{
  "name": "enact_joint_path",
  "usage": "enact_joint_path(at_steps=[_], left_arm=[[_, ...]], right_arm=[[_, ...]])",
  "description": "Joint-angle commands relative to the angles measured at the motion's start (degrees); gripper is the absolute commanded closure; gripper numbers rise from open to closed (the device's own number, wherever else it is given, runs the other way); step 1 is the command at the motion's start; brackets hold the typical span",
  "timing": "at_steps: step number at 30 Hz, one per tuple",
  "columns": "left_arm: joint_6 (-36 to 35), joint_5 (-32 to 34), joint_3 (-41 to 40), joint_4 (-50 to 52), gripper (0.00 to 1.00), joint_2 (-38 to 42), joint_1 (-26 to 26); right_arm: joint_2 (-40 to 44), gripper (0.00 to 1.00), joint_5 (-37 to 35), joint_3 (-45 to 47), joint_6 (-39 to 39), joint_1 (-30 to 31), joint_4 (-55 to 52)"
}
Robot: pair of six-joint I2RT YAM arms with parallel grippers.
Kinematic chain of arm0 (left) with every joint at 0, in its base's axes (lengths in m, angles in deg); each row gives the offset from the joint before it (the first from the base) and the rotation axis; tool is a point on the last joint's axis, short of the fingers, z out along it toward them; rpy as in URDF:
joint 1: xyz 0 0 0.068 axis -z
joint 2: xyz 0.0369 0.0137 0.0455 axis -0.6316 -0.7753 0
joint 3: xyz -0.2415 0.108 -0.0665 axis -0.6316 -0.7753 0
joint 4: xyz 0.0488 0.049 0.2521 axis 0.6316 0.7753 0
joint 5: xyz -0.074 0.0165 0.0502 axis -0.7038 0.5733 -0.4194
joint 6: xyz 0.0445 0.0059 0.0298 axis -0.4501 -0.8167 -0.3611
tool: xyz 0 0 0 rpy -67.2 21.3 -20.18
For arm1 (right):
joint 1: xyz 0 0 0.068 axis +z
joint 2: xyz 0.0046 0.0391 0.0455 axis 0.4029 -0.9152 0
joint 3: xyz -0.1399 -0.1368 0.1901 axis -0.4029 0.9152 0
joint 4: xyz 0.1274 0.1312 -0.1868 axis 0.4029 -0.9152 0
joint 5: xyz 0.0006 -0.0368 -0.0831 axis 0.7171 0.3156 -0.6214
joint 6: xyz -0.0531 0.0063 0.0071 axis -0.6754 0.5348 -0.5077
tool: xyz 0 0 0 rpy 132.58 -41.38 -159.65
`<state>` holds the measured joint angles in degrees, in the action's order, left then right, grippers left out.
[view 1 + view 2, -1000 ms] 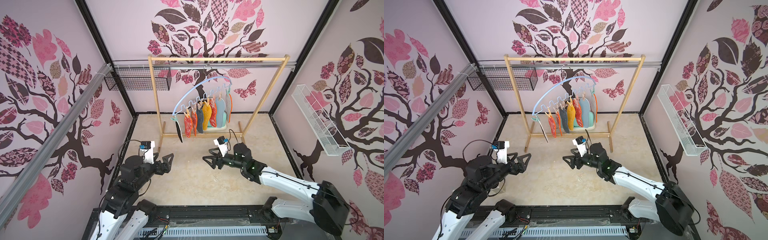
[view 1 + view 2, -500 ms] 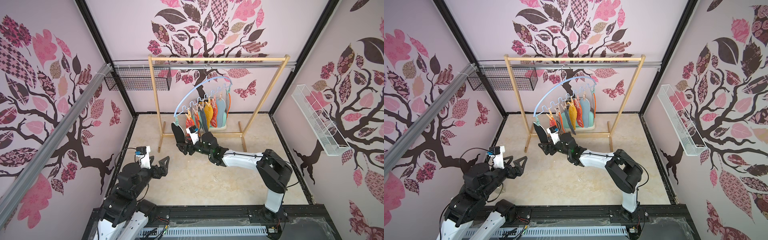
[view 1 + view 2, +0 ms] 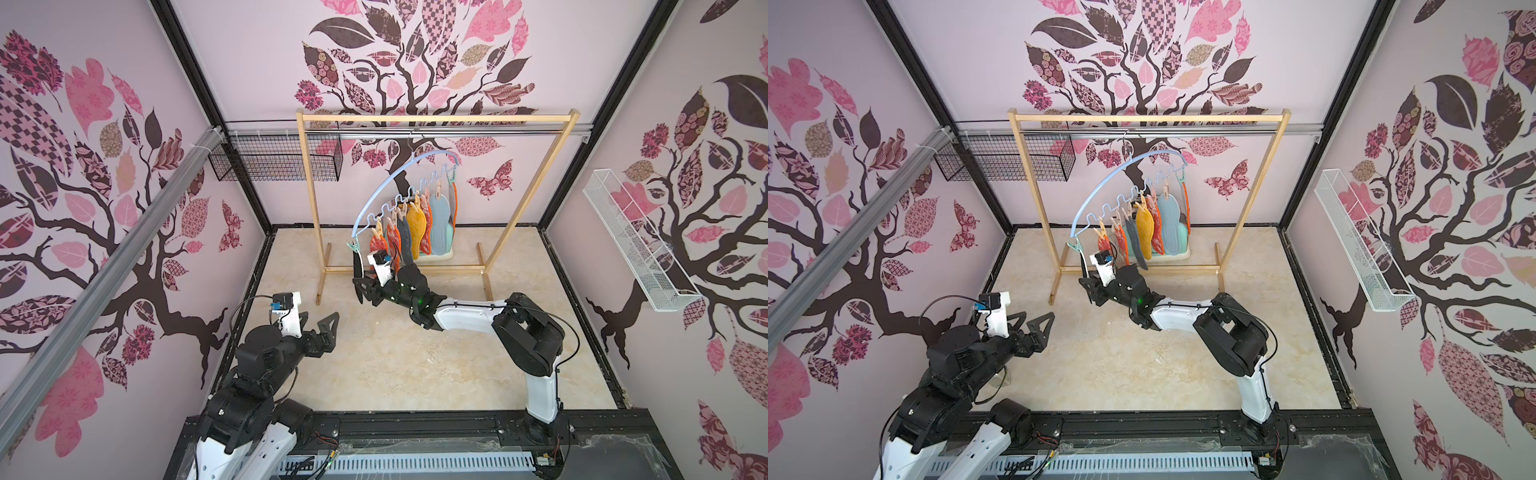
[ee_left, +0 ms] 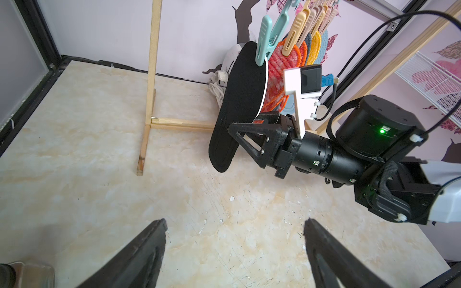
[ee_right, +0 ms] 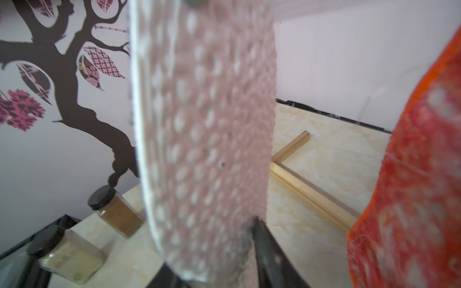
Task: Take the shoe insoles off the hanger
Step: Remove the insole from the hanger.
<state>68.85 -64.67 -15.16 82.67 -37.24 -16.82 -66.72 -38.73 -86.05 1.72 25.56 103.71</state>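
Note:
The pale blue hanger (image 3: 395,174) hangs tilted from the wooden rack, with the shoe insoles clipped along it. A black insole (image 4: 242,99) hangs from a teal pin at the low left end. Behind it come red-white mottled (image 3: 376,245), dark grey (image 3: 403,235), mustard (image 3: 417,226) and pale blue (image 3: 439,216) insoles. My right gripper (image 3: 365,291) is closing on the black insole's lower half. The right wrist view shows the insole's pink dotted underside (image 5: 204,124) between the jaws. My left gripper (image 4: 235,222) stands open and holds nothing, low at the front left, apart from the hanger.
The wooden garment rack (image 3: 307,199) stands across the back, its foot bars on the floor. A black wire basket (image 3: 274,162) hangs on the back left wall and a white wire basket (image 3: 636,241) on the right wall. Two jars (image 5: 117,214) (image 5: 67,256) stand by the left wall.
My right arm reached from the middle of the floor to the hanger's low end, and its jaws are closing on the black insole. The left arm shifted slightly and stayed open.

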Motion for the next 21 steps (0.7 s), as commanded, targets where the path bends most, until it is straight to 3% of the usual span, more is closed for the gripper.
enact_joint_path(at_steps=[1, 3, 10, 16, 21], left_arm=[[-0.8, -0.3, -0.5, -0.3, 0.09, 0.2, -0.4], [-0.7, -0.3, -0.5, -0.3, 0.09, 0.3, -0.4], [-0.9, -3.0, -0.8, -0.9, 0.09, 0.6, -0.4], [-1.4, -22.2, -2.5, -7.9, 0.10, 0.1, -0.4], [-0.6, -30.4, -0.7, -10.8, 0.13, -3.9, -0.4]], right_arm=[[-0.6, 0.90, 1.3, 0.2, -0.4, -0.1, 3.1], [0.5, 1.00, 1.8, 1.9, 0.0, -0.2, 4.2], [12.0, 1.00, 7.5, 10.8, -0.2, -0.3, 1.8], [25.1, 1.00, 13.1, 17.2, -2.8, -0.6, -11.5], [36.6, 1.00, 12.8, 25.3, -3.1, -1.8, -14.7]])
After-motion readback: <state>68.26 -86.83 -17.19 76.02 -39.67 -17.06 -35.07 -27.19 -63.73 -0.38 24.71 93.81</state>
